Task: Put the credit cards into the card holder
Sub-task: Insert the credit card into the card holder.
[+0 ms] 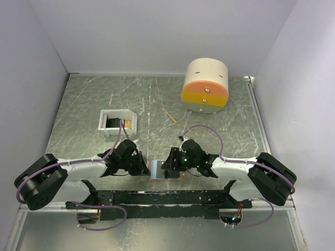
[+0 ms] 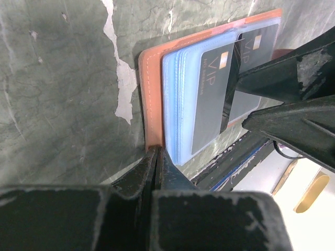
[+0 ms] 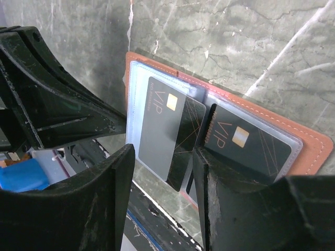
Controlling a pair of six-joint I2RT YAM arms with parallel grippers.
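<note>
The card holder [image 1: 158,169] lay open and flat at the middle of the bench's [image 1: 78,104] near edge, salmon cover down and clear light blue sleeves up. The left tool [image 2: 157,155] was pressed together, its tips on the near corner of the cover's left edge; whether any of the cover sat between them could not be told. The right tool [image 3: 163,180] was spread over the holder's left half, its fingers [image 3: 112,193] apart on either side of the dark card [image 3: 187,137] there, gripping nothing. Two credit cards [image 3: 158,123], dark grey with gold chips, sat in the sleeves, one on each half. Well back, a white tray [image 1: 103,117] stood left of centre, a thin wooden stick [image 1: 169,116] lay mid-bench, and a round drawer box [image 1: 205,86] stood near the far right corner.
</note>
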